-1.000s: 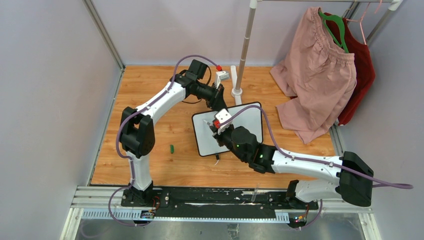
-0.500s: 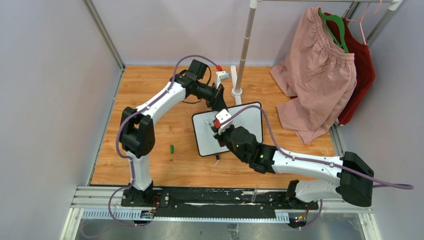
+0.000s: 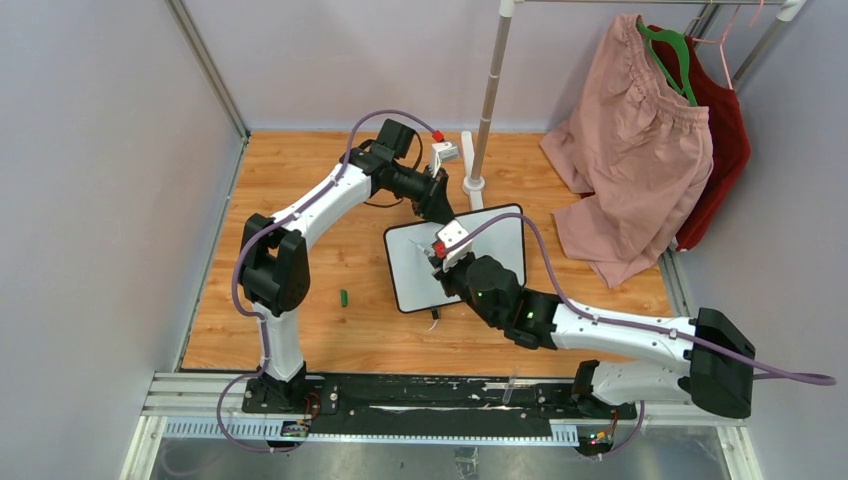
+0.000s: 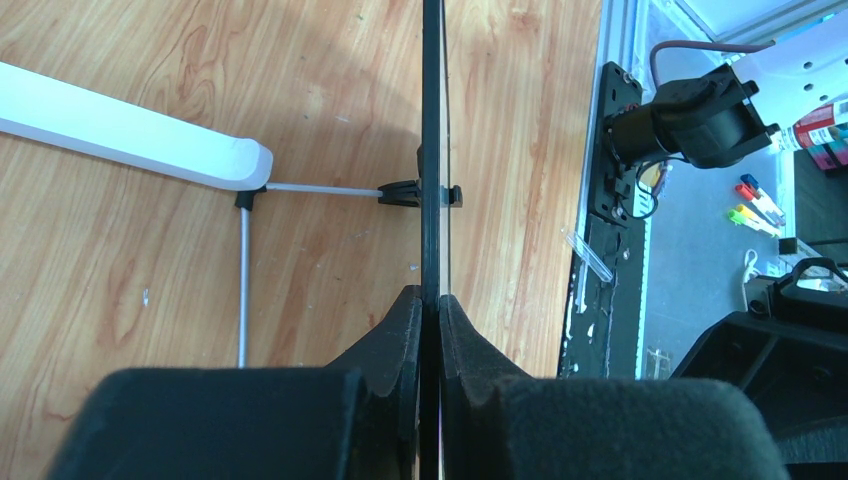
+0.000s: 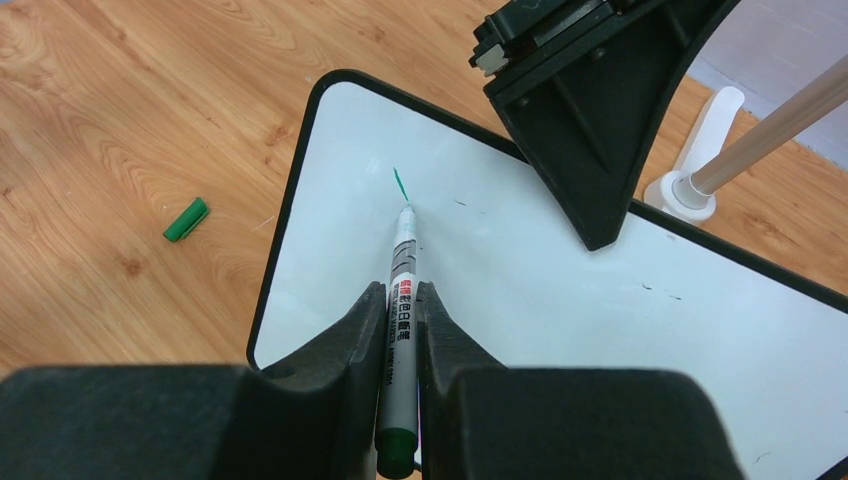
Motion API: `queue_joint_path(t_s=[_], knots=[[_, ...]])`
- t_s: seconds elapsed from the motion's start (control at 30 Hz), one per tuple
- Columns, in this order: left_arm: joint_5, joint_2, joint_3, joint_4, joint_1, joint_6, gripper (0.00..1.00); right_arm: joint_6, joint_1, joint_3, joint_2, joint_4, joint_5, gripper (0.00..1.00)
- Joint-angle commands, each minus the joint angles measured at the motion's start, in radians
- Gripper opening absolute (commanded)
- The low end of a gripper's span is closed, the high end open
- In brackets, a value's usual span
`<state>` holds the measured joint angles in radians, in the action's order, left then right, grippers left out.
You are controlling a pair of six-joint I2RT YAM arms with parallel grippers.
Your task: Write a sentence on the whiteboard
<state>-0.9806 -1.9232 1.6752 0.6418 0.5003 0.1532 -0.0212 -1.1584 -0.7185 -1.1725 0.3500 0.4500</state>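
Overhead view of two white-and-black robot arms reaching over a wooden surface (image 3: pixel 300 170) inside a grey-walled cell. The whiteboard (image 3: pixel 505 245), a small white board with a thin black frame, sits near the middle of the surface, angled so that one corner points toward the arms. The left hand (image 3: pixel 443 213) meets its far edge, and the left wrist view shows the board edge-on as a thin black line with both fingers pressed together on it and a small black foot partway along. The board is tipped up, not lying flat. The right hand (image 3: pixel 437 250) hovers over the near left part of the board, fingers clamped on a slim marker (image 5: pixel 403 265) with a white labelled barrel and a green end. The marker's tip touches the white face at the lower end of one short green stroke (image 5: pixel 398 183) near the board's upper left corner, the only green writing visible. A few tiny dark specks dot the face. A small green cap (image 3: pixel 344 297) lies on the wood, apart from the board, off its left side. Behind the board stands the white foot of a clothes rack pole (image 3: pixel 473 184), close to the left hand. To the right hang a pink garment (image 3: pixel 630 150) and, behind it, a dark red garment (image 3: pixel 722 150).
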Motion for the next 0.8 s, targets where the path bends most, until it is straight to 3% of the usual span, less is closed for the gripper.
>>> queue_joint_path(t_s=[0.0, 0.23, 0.77], knots=[[0.02, 0.007, -0.014, 0.01, 0.004, 0.016, 0.0, 0.015, -0.012, 0.012, 0.047, -0.006, 0.004, 0.0], [0.021, 0.009, -0.014, 0.01, 0.004, 0.015, 0.0, 0.05, -0.012, -0.005, 0.094, 0.012, -0.022, 0.0], [0.022, 0.015, -0.019, 0.009, 0.004, 0.016, 0.0, 0.086, 0.002, -0.067, 0.029, -0.05, 0.068, 0.0]])
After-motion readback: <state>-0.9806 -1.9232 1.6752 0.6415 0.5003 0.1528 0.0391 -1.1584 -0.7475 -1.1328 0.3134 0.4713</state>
